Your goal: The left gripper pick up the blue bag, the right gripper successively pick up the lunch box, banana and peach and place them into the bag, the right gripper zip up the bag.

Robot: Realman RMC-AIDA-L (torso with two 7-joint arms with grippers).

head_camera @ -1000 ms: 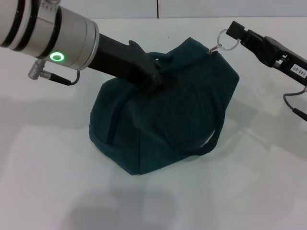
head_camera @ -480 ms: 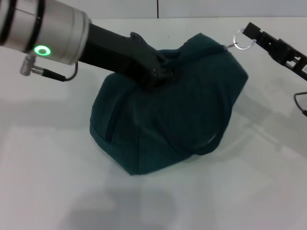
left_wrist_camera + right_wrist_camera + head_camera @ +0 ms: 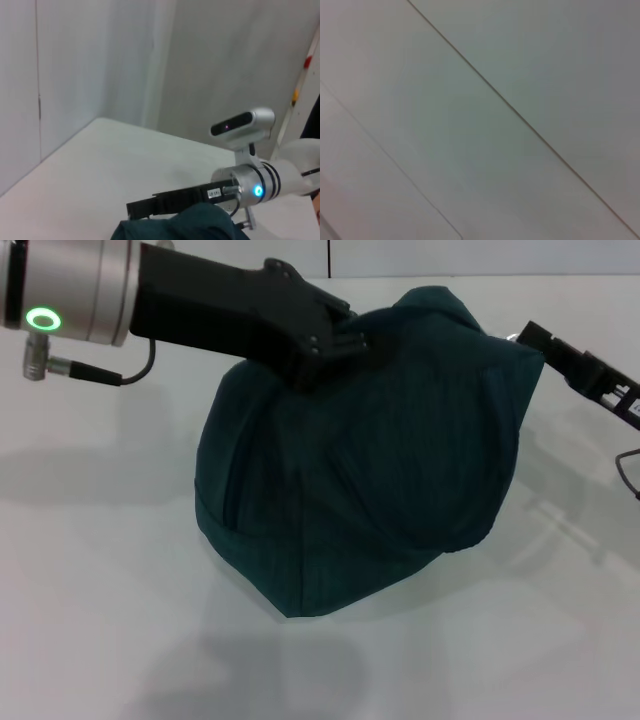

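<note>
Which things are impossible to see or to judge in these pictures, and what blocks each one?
- Lunch box, banana, peach: in no view; whether they are inside the blue bag cannot be told, its fabric is opaque.
- Left gripper, head view: fingertips buried in the bag's top folds.
- Right gripper, head view: tip hidden behind the bag's edge, so the zipper ring is barely visible.
- Right wrist view: shows only blank wall.
- Left wrist view: bag cut off by the edge.

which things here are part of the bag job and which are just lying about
Part of the job:
- blue bag, closed and bulging, held up at its top
- left claw, gripping the bag's top
- right claw, at the bag's upper far corner by the zipper ring
No lunch box, banana or peach shows outside the bag.

Just there:
- white table
- grey wall
</note>
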